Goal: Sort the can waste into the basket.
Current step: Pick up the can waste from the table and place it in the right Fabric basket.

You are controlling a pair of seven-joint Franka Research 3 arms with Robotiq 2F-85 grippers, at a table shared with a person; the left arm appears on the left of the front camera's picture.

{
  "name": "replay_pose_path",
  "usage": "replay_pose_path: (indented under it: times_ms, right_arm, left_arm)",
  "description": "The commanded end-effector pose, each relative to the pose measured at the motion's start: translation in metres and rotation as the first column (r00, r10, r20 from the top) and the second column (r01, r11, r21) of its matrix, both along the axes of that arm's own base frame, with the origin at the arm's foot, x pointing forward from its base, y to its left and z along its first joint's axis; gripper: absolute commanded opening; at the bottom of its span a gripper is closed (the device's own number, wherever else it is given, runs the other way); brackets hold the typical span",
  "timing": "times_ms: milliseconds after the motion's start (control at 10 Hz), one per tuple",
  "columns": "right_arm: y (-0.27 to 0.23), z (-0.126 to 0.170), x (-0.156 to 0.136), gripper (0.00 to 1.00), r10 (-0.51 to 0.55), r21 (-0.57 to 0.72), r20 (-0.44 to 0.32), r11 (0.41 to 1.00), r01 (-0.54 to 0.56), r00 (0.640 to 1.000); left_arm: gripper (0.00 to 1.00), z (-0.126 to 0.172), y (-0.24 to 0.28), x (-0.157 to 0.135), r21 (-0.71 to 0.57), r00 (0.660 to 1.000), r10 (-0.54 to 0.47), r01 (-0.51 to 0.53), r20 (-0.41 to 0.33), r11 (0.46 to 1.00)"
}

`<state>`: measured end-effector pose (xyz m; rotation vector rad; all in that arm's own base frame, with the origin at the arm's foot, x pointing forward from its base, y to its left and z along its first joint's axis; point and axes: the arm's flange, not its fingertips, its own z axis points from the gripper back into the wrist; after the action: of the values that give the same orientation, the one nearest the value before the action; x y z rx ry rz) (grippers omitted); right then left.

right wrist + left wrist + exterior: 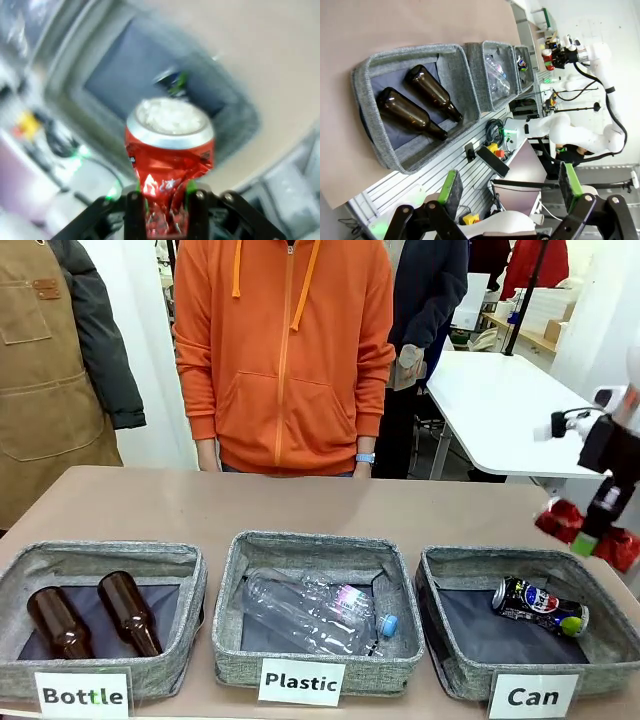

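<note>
My right gripper (592, 528) hangs at the right edge, above the far right corner of the grey basket (470, 676) labelled "Can", and it is shut on the crushed red can (560, 519). In the right wrist view the fingers clamp the red can (170, 145) from both sides, and the blurred basket (241, 116) lies beneath. The black can (540, 606) with the red-white-blue logo lies on its side in that basket; it is also a dark blur, the black can (172, 82). My left gripper (510, 185) is open with nothing between its green pads.
The middle basket (318, 540), labelled "Plastic", holds clear plastic bottles (310, 608). The left basket (100, 555), labelled "Bottle", holds two brown glass bottles (128, 613). A person in an orange hoodie (285, 350) stands at the far side. Bare tabletop (300, 502) lies behind the baskets.
</note>
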<state>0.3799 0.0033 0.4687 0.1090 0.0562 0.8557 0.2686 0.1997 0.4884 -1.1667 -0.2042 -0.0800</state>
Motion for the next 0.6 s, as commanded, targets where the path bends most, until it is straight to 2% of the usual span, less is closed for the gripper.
replay_pose_path:
  times_ms: [0, 100, 200, 300, 400, 500]
  right_arm:
    - [-0.012, -0.001, -0.002, 0.1, 0.799, 0.064, -0.119, 0.598, -0.799, 0.589]
    - [-0.009, -0.002, -0.003, 0.1, 0.873, 0.118, -0.096, 0.487, -0.865, 0.479]
    - [-0.004, -0.005, -0.003, 0.1, 0.892, 0.122, -0.101, 0.451, -0.884, 0.441]
    - [0.001, -0.006, -0.002, 0.1, 0.906, 0.121, -0.093, 0.423, -0.898, 0.414]
    - [0.003, -0.006, 0.0, 0.1, 0.905, 0.115, -0.073, 0.425, -0.898, 0.419]
    - [0.004, -0.007, 0.001, 0.1, 0.912, 0.121, -0.047, 0.411, -0.904, 0.408]
  left_arm:
    - [1.0, 0.0, 0.001, -0.001, 0.0, 1.0, -0.011, 0.011, 0.011, 1.0]
    - [1.0, 0.0, 0.001, -0.001, 0.0, 1.0, -0.011, 0.011, 0.011, 1.0]
    - [1.0, 0.0, 0.001, -0.001, 0.0, 1.0, -0.011, 0.011, 0.011, 1.0]
    - [1.0, 0.0, 0.001, -0.001, 0.0, 1.0, -0.011, 0.011, 0.011, 1.0]
    - [1.0, 0.0, 0.001, -0.001, 0.0, 1.0, -0.011, 0.011, 0.011, 1.0]
    - [1.0, 0.0, 0.001, -0.001, 0.0, 1.0, -0.011, 0.011, 0.011, 1.0]
